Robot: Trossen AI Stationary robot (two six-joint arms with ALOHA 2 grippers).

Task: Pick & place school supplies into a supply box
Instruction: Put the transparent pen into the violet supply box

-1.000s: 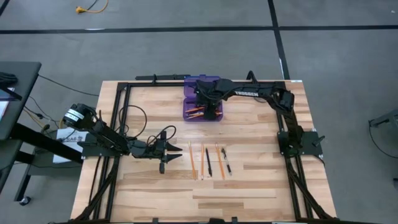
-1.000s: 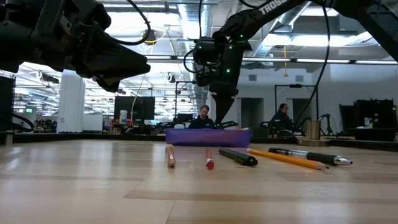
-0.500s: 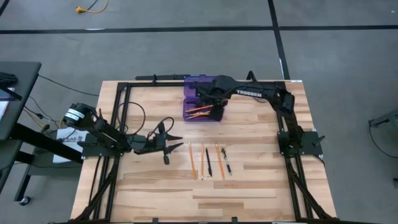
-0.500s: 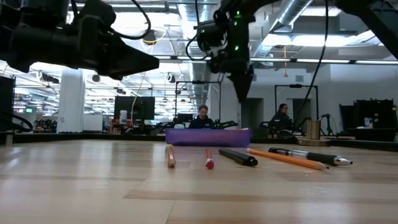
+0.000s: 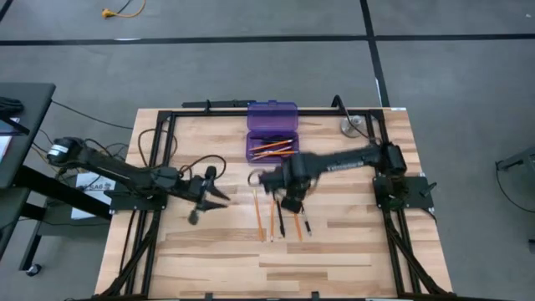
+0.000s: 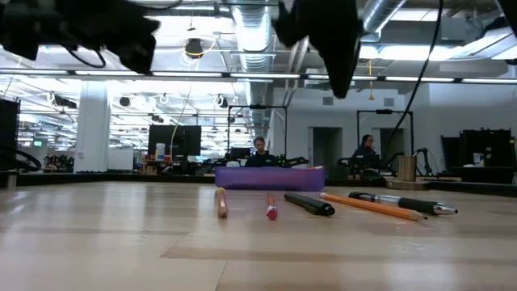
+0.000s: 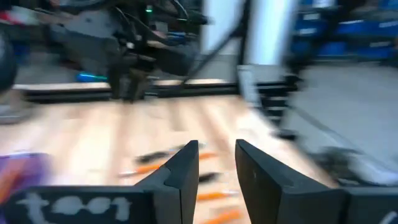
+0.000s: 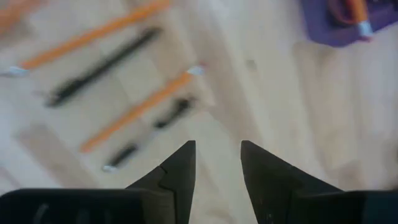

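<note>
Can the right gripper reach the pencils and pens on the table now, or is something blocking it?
Probably yes. The right gripper is open and empty above the row of pencils and pens, with them on the table under it.

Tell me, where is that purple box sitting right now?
In the high view the purple box sits open at the table's far edge, near the middle, with orange pencils inside. The round silver disc lies to its right, and the loose pencils and pens lie nearer the front.

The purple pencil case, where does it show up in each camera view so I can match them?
High view: supply box, open, at the table's far edge, centre.
Low view: a purple strip mid-frame, behind the pencils.
Left wrist view: a purple blur at one edge.
Right wrist view: a purple corner.
Shared landmark: the orange pencils on the table.
</note>
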